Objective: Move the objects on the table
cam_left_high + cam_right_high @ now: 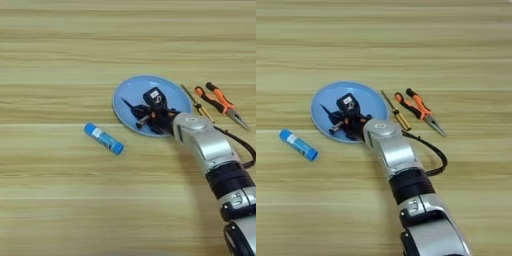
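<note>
right gripper over the light-blue plate, can't tell if fingers open or shut, holding nothing | glue stick left of plate (likely next) | screwdriver, pliers grouped right on table

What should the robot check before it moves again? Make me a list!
1. Gripper over the plate: ok.
2. Fingers open or shut: cannot tell.
3. Anything held in the gripper: cannot tell.
4. Glue stick lies apart from the plate, on the table: ok.
5. Screwdriver and pliers lie beside the plate, clear of the arm: ok.
</note>
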